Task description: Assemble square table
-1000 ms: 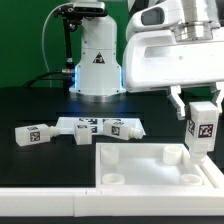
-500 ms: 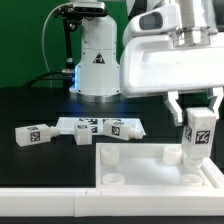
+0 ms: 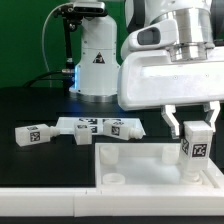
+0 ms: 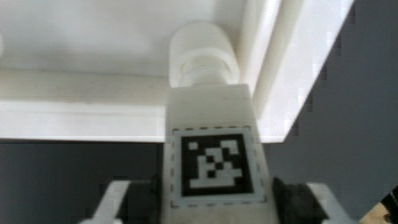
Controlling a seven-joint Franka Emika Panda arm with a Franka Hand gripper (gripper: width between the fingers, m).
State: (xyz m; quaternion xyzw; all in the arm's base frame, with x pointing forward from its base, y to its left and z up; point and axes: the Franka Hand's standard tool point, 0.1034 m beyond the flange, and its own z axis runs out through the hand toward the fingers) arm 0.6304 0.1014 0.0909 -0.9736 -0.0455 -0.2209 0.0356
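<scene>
Gripping a stubby white leg [image 3: 197, 150] upright, tag outward, with the gripper [image 3: 196, 132] clenched on its two sides; poised at the near corner of the square top [image 3: 135, 166] toward the exterior view's right, low within the raised rim; in the wrist view, lined up end-on with a round corner socket [image 4: 199, 58] of that top, lower end apparently touching or just entering it, exact depth not readable from either view. Judging by that: first leg mid-insertion, not yet seated home; no leg visibly standing anywhere else on the square top; other sockets [image 3: 113, 178] bare and open. Lying beyond the far rim of the square top, flat on the black table [image 3: 40, 100]: loose legs [image 3: 30, 135], one well apart toward the exterior view's left, another just behind the rim, possibly a third between them, hard to separate from the marker board [image 3: 84, 123] there. Left to do, as a judgement only: pressing or twisting this leg fully into its socket, releasing, then fetching and fitting each remaining leg at the other corners; early in the job, nothing finished so far. Worth watching: tilt of the leg against the socket wall; risk of jamming, or of shoving the square top sideways, from a skewed start.
</scene>
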